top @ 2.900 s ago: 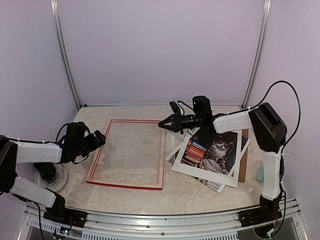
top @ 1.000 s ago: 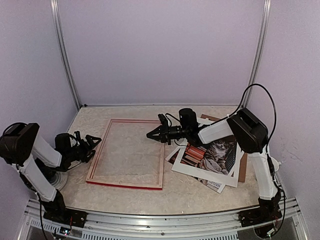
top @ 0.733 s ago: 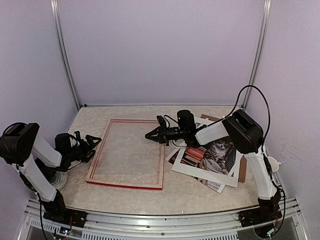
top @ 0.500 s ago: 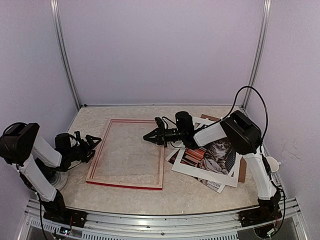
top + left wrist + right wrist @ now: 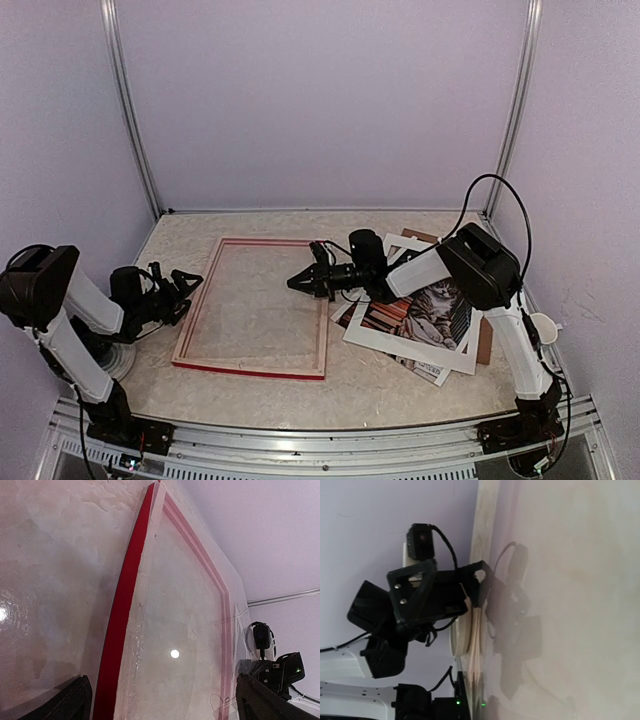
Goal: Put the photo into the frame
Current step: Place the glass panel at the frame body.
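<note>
The glossy rectangular photo [image 5: 437, 308] is lying right of the closed, empty right jaws, which are hovering over the right side of the flat red frame [image 5: 250, 369]. The left jaws are gaping wide beside its left rail.

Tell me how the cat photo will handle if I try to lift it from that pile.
The photo looks like a thin print, so it is probably light and floppy, sagging if pinched at one edge. It lies flat under the white mat, so lifting may drag that mat along. No raised edge shows to grip.
</note>
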Motion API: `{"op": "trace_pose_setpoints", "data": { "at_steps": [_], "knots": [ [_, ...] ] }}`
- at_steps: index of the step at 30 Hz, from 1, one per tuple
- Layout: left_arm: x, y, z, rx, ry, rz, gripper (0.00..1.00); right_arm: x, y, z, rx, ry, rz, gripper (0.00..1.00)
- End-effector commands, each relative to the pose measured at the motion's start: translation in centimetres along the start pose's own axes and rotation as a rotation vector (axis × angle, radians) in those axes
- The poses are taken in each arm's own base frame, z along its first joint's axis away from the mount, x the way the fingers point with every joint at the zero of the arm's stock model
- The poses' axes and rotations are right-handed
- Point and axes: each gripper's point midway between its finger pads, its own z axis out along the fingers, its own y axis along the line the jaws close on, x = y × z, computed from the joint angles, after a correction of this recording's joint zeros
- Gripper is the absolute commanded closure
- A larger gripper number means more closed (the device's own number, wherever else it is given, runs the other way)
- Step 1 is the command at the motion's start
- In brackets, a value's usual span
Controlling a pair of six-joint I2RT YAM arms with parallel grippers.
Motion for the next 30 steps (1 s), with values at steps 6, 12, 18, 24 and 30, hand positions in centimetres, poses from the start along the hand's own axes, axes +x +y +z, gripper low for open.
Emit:
{"op": "trace_pose_setpoints", "data": {
  "at_steps": [6,12,18,24,30],
  "knots": [
    [0.2,0.3,0.0,0.001,0.009,-0.003,0.01,1.1,-1.0,0.0,0.034,-0.008,-0.014,1.0],
    [0.3,0.3,0.0,0.0,0.01,-0.003,0.01,1.2,-1.3,-0.2,0.052,-0.013,-0.015,1.0],
    [0.3,0.3,0.0,0.0,0.011,-0.003,0.01,1.2,-1.5,-0.4,0.073,-0.021,-0.019,1.0],
    [0.3,0.4,0.0,-0.002,0.011,-0.004,0.01,1.1,-1.7,-0.6,0.083,-0.032,-0.016,1.0],
    [0.3,0.4,0.0,-0.002,0.012,-0.005,0.01,1.3,-1.7,-0.7,0.09,-0.032,-0.017,1.0]
  ]
}}
